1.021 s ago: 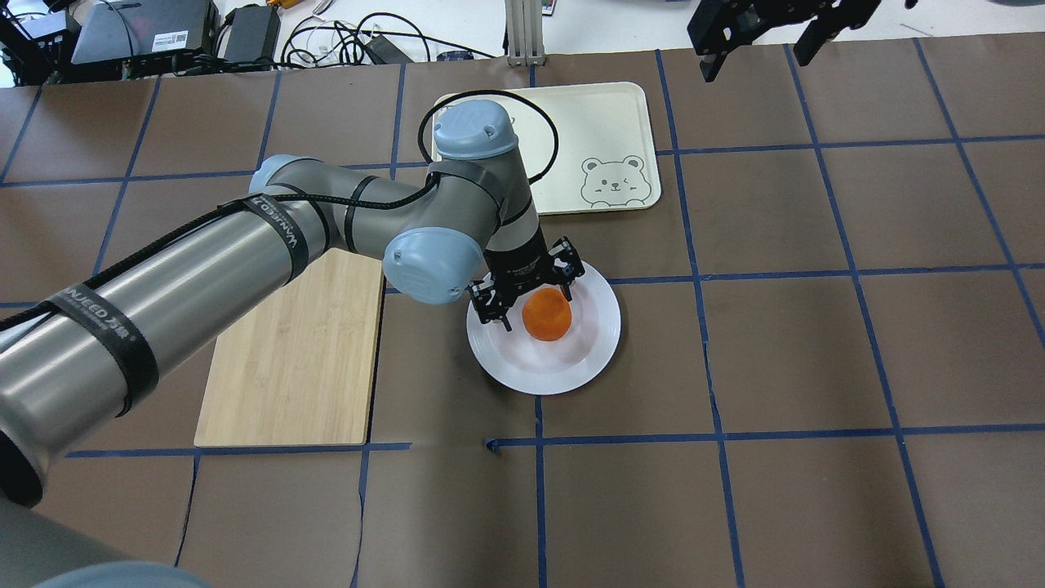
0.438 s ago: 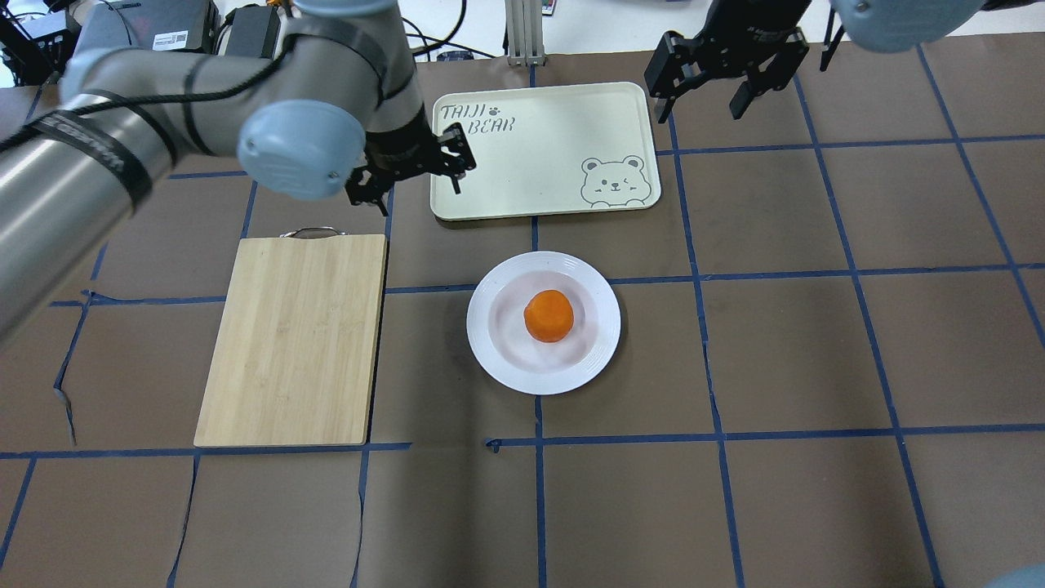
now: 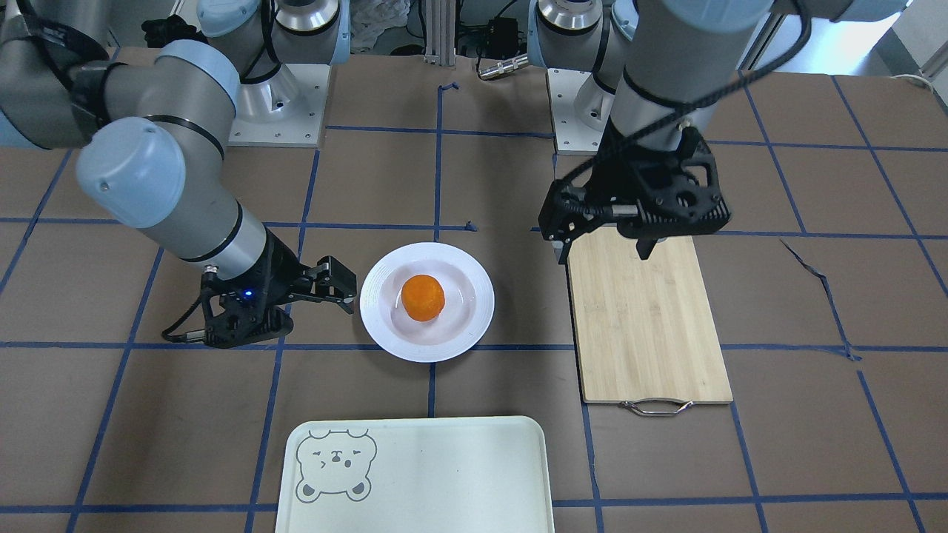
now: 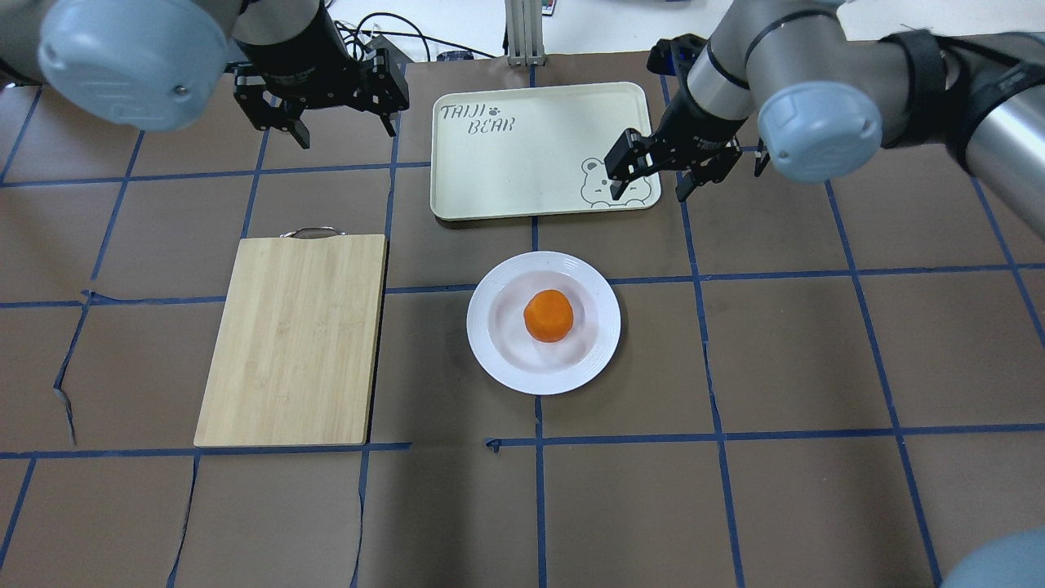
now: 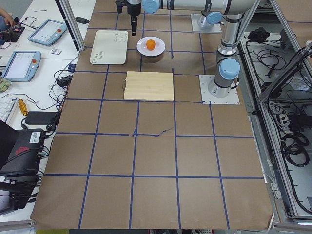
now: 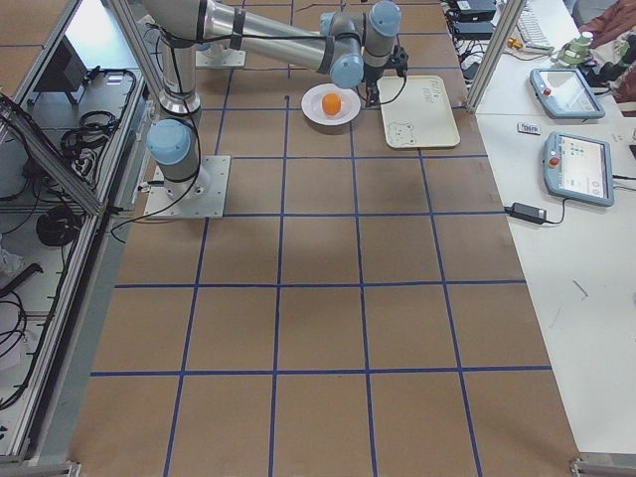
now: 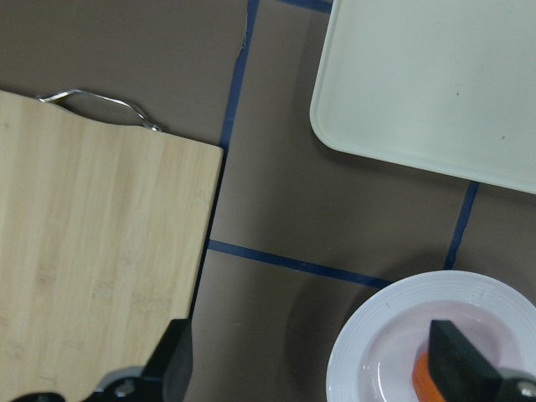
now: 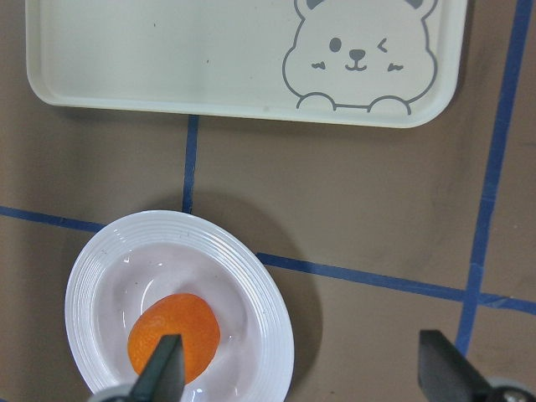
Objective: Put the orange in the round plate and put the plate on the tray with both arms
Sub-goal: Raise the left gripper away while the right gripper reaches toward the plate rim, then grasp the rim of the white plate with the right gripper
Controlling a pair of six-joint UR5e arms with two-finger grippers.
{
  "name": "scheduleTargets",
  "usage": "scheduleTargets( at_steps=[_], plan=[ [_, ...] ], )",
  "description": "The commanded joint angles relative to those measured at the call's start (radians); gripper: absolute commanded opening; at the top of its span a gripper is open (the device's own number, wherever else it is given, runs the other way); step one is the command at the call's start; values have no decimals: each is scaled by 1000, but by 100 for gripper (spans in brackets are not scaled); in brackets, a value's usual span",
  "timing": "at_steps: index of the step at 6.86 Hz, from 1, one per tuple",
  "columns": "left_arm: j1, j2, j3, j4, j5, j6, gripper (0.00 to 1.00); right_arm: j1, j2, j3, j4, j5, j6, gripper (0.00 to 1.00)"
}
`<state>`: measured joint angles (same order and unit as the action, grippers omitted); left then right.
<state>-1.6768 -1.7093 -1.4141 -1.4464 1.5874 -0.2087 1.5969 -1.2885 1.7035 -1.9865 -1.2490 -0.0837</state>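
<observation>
White round plate (image 4: 602,327) at mid-bench now holds the orange (image 4: 549,315): left arm (image 4: 131,57) has pulled away toward the left edge, jaws wide and empty, right arm (image 4: 816,122) has come in on the plate's right, jaws wide, so the right-arm lift onto the far-edge tray (image 4: 539,147) looks next.

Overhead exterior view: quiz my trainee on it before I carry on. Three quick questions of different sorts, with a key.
1. True or false: the orange lies in the round plate.
2. The tray and the bamboo cutting board are both out. The round plate stands on: A. the tray; B. the bamboo cutting board; C. the brown table cover.
3. Short answer: what do the jaws of the left arm and the right arm hold?

Key: 1 true. 2 C. 3 nothing; both sets of jaws are open and empty.
</observation>
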Motion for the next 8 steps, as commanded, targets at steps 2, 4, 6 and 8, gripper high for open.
scheduleTargets(
  at_steps=[2, 4, 6, 8],
  plan=[
    [9, 101, -66, 40, -20, 14, 100, 1, 8, 376, -450, 132, 22, 100],
    [12, 157, -68, -64, -15, 12, 100, 1, 29, 442, -538, 184, 48, 99],
    [17, 163, -74, -78, -14, 8, 100, 1, 54, 469, -589, 184, 68, 99],
    [17, 166, -72, -83, -12, 6, 100, 1, 54, 478, -589, 187, 140, 96]
  ],
)
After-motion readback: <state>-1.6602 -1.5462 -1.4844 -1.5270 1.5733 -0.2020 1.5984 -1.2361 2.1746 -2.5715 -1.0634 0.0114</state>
